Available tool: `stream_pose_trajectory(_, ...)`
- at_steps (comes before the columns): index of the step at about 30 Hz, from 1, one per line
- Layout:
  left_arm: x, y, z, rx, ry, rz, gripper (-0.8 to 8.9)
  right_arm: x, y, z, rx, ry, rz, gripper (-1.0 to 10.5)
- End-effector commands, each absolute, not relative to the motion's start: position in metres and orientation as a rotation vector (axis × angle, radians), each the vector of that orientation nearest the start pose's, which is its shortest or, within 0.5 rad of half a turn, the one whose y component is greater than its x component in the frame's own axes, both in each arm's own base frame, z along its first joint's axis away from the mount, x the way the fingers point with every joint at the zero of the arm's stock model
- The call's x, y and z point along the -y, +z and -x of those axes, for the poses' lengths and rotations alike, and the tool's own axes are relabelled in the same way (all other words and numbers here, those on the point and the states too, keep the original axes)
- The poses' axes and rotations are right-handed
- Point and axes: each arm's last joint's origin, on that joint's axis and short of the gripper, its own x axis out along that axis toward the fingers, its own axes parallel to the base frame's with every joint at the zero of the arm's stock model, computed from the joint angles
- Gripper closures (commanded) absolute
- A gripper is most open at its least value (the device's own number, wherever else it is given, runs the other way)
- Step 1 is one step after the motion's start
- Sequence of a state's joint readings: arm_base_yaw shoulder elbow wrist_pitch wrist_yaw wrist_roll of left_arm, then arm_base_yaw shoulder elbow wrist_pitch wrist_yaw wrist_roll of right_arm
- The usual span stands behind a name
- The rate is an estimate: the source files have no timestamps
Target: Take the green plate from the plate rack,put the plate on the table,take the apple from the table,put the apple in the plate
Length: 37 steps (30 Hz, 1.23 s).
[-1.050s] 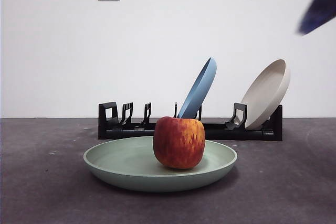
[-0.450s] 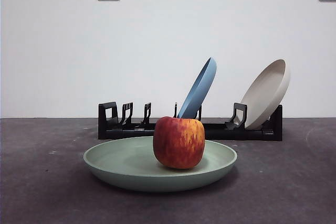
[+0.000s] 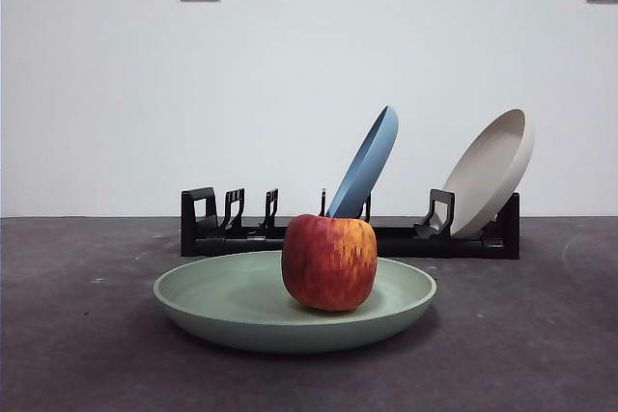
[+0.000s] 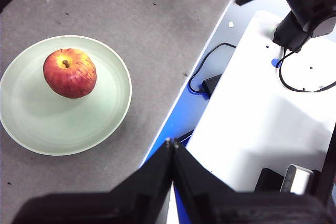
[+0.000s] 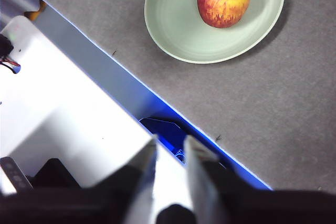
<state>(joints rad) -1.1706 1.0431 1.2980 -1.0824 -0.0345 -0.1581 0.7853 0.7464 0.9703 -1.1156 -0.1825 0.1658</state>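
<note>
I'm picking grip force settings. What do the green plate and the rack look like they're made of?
The green plate looks like matte plastic or melamine: even sage colour, a soft sheen and no glassy glare, though matte-glazed ceramic is possible. The rack looks like moulded black plastic or coated metal: uniform black, thin shaped brackets, only faint highlights. The look alone cannot settle either.

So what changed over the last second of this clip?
A dark arm that showed blurred at the front view's top right corner a second ago has gone out of that view. The apple stayed in the green plate on the table. The blue plate and beige plate stayed in the plate rack.
</note>
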Motion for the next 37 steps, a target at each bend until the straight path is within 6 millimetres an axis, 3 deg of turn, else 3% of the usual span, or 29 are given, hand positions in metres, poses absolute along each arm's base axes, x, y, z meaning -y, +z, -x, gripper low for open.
stream_pose_trajectory(1, 0.16, 0.38, -0.069, -0.785, -0.993, -0.363, 8.17, -0.083, 0.322, -0.075, -0.953, 0.814, 0.114, 9.5)
stream_pose_trajectory(19, 0.161, 0.381, -0.069, -0.778, -0.995, -0.358, 8.18, -0.083, 0.322, -0.075, -0.954, 0.814, 0.114, 9.5)
stream_pose_trajectory(24, 0.156, 0.39, -0.081, -0.636, -0.878, -0.352, 8.18, -0.083, 0.322, -0.075, -0.953, 0.815, 0.114, 9.5)
stream_pose_trajectory(29, 0.137, 0.417, -0.107, -0.347, -0.759, -0.268, 8.17, -0.083, 0.322, -0.075, -0.954, 0.815, 0.114, 9.5)
stream_pose_trajectory(32, 0.116, 0.433, -0.123, -0.194, -0.647, -0.16, 8.17, -0.083, 0.322, -0.075, -0.953, 0.814, 0.114, 9.5)
stream_pose_trajectory(37, 0.075, 0.436, -0.134, 0.032, -0.487, -0.056, 8.17, -0.083, 0.322, -0.075, -0.954, 0.815, 0.114, 9.5)
